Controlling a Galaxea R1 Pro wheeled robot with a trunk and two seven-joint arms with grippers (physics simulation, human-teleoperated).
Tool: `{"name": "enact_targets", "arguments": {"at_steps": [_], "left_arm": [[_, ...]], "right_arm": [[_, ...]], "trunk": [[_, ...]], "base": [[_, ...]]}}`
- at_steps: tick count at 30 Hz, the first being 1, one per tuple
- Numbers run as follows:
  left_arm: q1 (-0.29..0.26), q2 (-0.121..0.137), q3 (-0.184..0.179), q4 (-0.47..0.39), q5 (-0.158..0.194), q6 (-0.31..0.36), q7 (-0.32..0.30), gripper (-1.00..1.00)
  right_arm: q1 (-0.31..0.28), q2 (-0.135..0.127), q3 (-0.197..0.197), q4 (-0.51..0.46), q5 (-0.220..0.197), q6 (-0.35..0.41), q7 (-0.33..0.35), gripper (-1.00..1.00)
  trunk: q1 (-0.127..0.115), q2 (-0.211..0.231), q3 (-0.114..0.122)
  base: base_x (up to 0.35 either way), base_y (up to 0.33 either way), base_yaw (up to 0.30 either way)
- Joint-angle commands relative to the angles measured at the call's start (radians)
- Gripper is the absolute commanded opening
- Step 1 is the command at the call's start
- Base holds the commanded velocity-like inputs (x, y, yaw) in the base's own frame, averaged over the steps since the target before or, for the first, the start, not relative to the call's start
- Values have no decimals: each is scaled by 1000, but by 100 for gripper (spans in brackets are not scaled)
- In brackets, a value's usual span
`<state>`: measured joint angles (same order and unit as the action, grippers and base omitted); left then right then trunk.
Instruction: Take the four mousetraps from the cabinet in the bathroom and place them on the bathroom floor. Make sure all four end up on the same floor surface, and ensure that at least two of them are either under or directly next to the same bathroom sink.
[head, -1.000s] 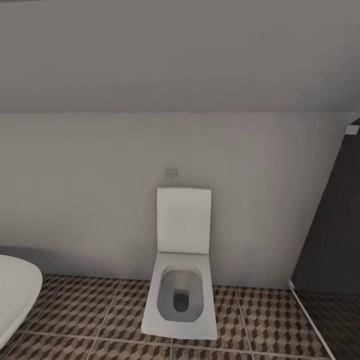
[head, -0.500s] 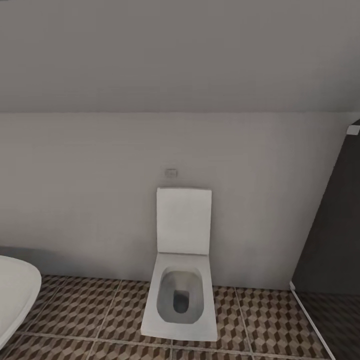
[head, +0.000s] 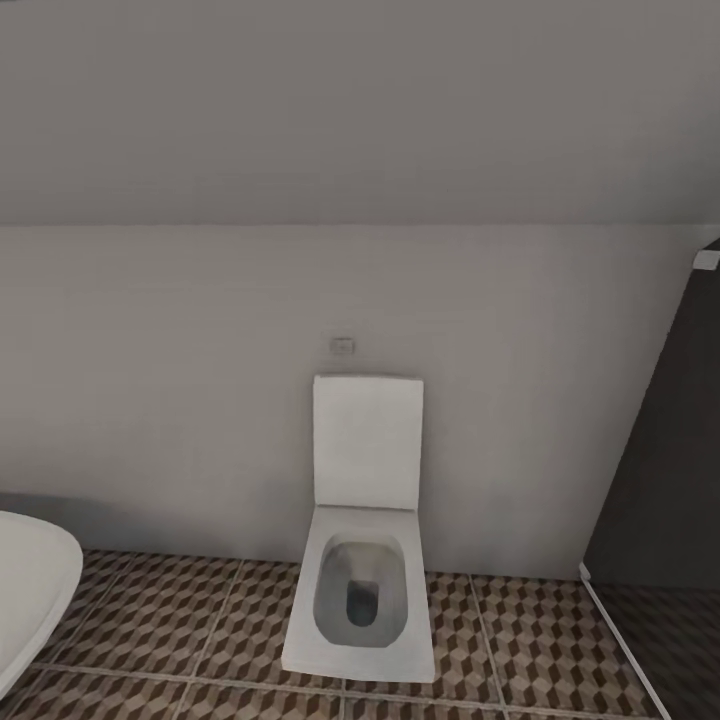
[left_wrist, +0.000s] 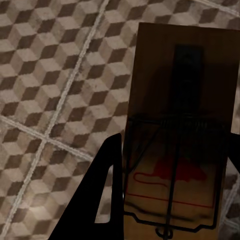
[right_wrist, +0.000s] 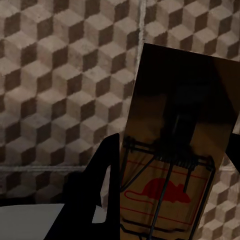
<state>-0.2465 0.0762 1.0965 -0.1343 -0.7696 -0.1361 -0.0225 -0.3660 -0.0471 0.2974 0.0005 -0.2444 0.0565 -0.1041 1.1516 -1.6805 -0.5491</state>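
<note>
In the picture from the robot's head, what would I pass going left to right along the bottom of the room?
White rounded sink edge → cube-patterned bathroom floor → toilet → more tiles → dark panel at the far right.

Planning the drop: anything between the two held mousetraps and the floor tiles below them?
Nothing visible. The left mousetrap and the right mousetrap each hang over bare cube-pattern bathroom floor. A pale surface shows beside the right one, not beneath it.

The left finger (left_wrist: 100, 200) is flat matte black, wedge-shaped, with a slim triangular cut-out (the right finger (right_wrist: 97, 200) looks identical).
</note>
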Motion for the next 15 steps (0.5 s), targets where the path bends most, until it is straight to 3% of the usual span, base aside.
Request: {"name": "enact_targets", "arguments": {"at_steps": [1,5,15], "left_arm": [[-2,0,8,-1,-11,7,2,-100],[-5,-6,8,-4,-11,51,2,-100],[-7,-35,7,-4,-24,67,4,-100]], "right_arm": [[-1,0,8,-9,-12,4,1,-100],[-1,1,2,-46,-16,-5,0,-100],[-1,2,-3,-60,-18,-60,0,-100]], "trunk": [[0,0,-1],[0,0,-1],[0,0,-1]], "base": [[0,0,0],[0,0,0],[0,0,0]]}}
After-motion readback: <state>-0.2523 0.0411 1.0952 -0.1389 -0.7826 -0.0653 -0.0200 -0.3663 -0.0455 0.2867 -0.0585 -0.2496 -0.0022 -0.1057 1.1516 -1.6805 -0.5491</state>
